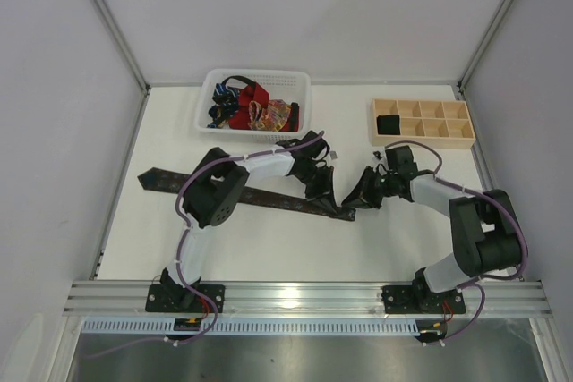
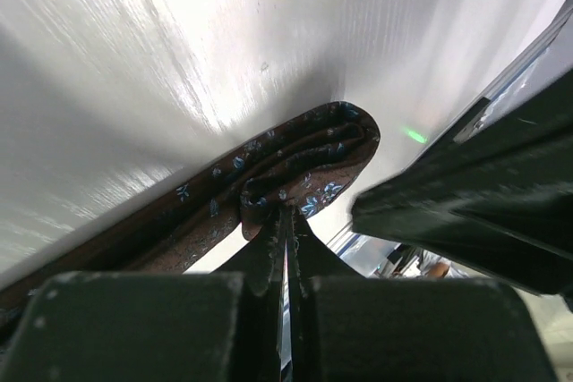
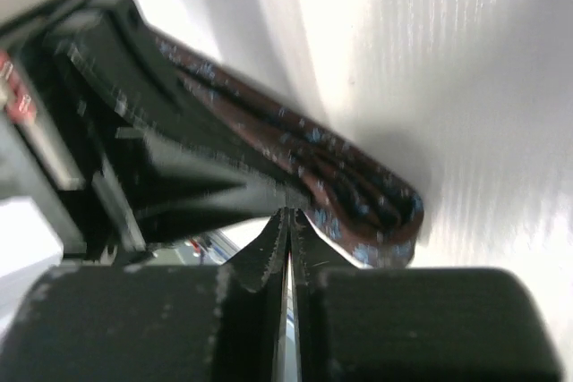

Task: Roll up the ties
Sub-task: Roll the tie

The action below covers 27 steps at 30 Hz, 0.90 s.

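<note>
Left pincer (image 2: 288, 216) nips tie (image 2: 295, 154), right pincer (image 3: 286, 216) closed; bare table (image 1: 269, 243) around.

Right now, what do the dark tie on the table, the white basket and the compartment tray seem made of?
The dark tie: woven fabric, matte brown with tiny blue flowers; it folds softly at its end. The white basket: likely plastic, going by its moulded mesh walls. The compartment tray: pale wood, apparently unfinished; grain too small to confirm.

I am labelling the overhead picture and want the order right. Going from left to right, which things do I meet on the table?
Wide end of the dark tie → white basket → left gripper → right gripper → wooden tray.
</note>
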### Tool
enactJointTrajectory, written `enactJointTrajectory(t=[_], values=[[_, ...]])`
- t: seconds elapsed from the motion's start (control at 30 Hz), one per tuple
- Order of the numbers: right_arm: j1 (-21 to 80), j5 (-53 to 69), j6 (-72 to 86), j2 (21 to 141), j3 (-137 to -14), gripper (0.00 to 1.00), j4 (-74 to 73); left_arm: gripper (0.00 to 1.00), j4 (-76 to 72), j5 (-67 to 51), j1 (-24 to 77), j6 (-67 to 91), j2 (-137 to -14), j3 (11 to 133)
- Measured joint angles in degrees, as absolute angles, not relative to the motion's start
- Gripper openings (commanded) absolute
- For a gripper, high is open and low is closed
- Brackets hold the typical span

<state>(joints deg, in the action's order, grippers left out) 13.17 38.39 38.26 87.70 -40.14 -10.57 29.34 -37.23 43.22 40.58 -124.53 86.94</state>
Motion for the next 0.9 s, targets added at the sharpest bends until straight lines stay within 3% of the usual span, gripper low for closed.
enactJointTrajectory(t=[0.3,0.9], values=[[7.92,39.31,31.38,83.22,-40.07,0.41,-17.3,0.01,28.58,-37.41,41.45,40.53,-124.53,86.94],[6.55,43.99,26.83,90.48,-39.24,0.48,-15.7,0.01,28.8,-39.29,40.51,40.25,-126.67,87.5]])
